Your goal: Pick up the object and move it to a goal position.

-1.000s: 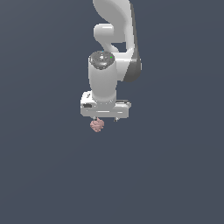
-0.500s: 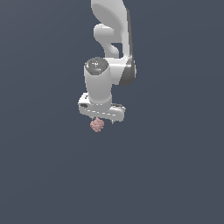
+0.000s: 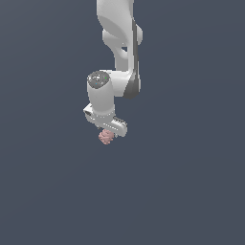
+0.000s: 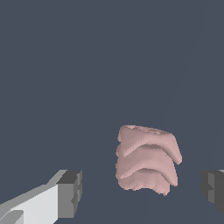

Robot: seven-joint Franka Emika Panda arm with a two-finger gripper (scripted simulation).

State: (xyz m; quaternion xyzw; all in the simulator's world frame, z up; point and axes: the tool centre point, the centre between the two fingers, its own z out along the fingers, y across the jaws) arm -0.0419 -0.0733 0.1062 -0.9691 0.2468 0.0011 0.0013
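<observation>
The object is a small pinkish, lumpy thing with ring-like ridges, sitting right under the white gripper in the exterior view. In the wrist view the object lies between the two dark fingertips, closer to the other fingertip. There is a visible gap on each side, and neither pad touches it. The gripper is open and points straight down over the object. I cannot tell from these frames whether the object rests on the surface.
The white arm rises from the gripper to the top of the exterior view. All around is a plain dark grey-blue surface with no other objects or edges in view.
The hand has turned about its vertical axis and the arm's upper links have shifted. The object stays at the same spot under the gripper.
</observation>
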